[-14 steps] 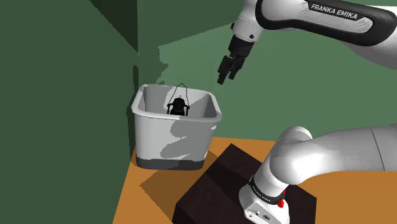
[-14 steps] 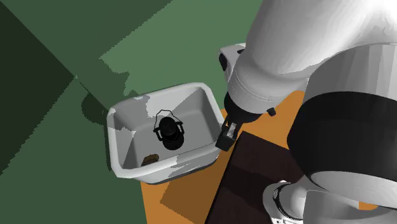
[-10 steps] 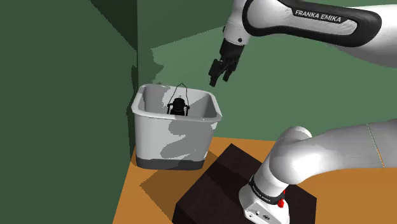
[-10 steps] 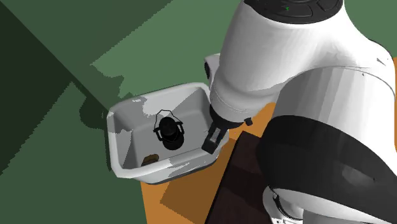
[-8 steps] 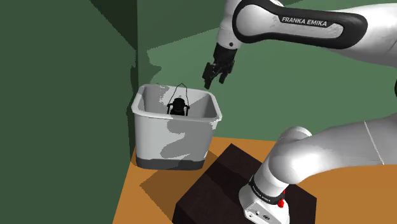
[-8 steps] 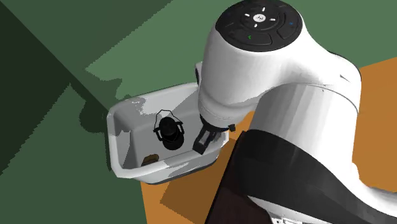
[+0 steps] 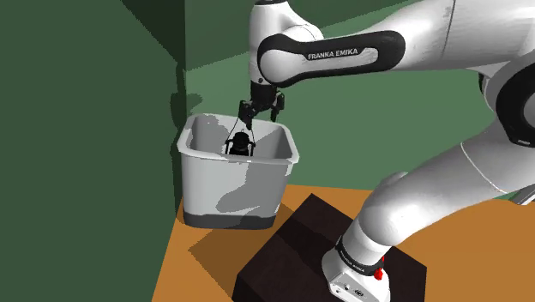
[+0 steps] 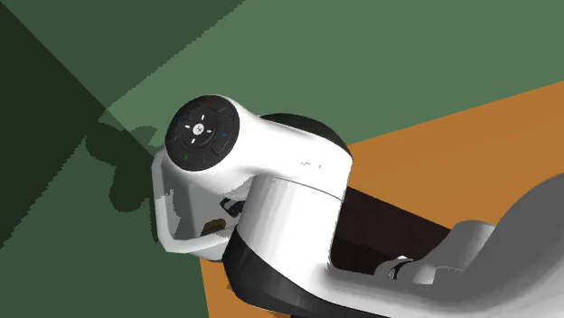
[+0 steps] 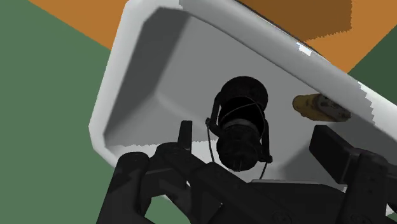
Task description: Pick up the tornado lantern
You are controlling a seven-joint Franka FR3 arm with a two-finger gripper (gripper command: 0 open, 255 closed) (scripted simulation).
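**Gripper shifted over bin; lantern inside, not held**

Moved: the gripper has travelled from off the bin's corner toward the shoulder view's left, and has come lower. It now hangs straight above the lantern. In the second exterior view the arm has swung across and now covers the lantern and most of the bin. The lantern and bin have not shifted.

Item: lantern, all black, with a round stubby body, a thin wire cage and a thin wire bail handle. It stands upright on the floor of the bin.

Container: white and grey open-topped bin with a darker base, sitting on the orange surface against the green wall. A small yellow object lies on the bin floor near the lantern and apart from it.

Gripper: the fingers are spread wide, one to each side of the lantern, touching nothing.

Lettering: "FRANKA EMIKA" in white on the dark band of the arm.

Support: a dark box stand carries the arm's base.
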